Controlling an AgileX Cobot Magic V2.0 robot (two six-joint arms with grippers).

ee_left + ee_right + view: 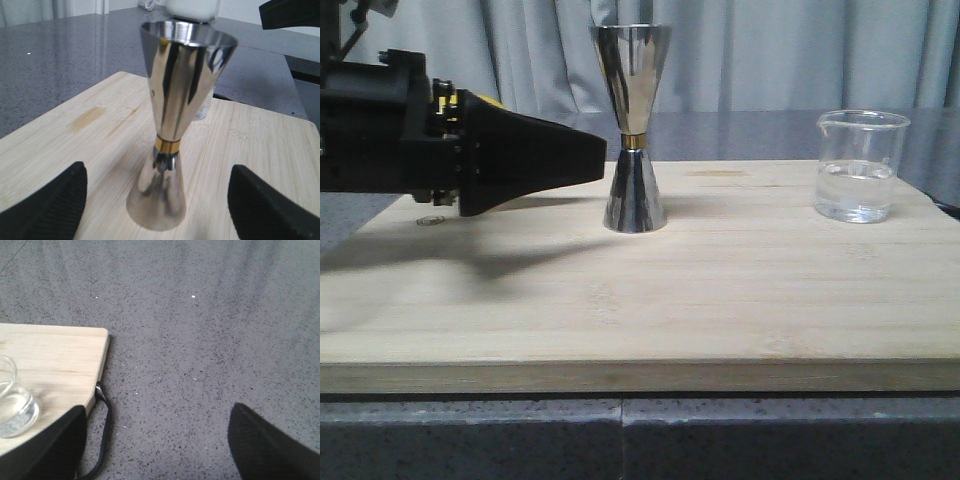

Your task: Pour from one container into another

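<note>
The steel jigger (632, 130) stands upright at the middle of the wooden board (640, 310), a gold band at its waist. To its right near the board's edge stands the glass beaker (860, 165), holding some clear liquid. My left gripper (590, 160) reaches in from the left, its tip just short of the jigger. In the left wrist view the jigger (175, 100) stands ahead, between the spread fingers (50, 210), untouched; my left gripper (159, 172) is open. My right gripper (157, 415) is open over the grey counter, with the beaker (12, 405) beside it.
A grey speckled counter (200, 340) surrounds the board (55, 355). A black loop (102, 440) hangs off the board's corner by the right gripper. Grey curtains (800, 50) hang behind. A white object (192, 7) and a dark arm part (290, 12) lie beyond the jigger.
</note>
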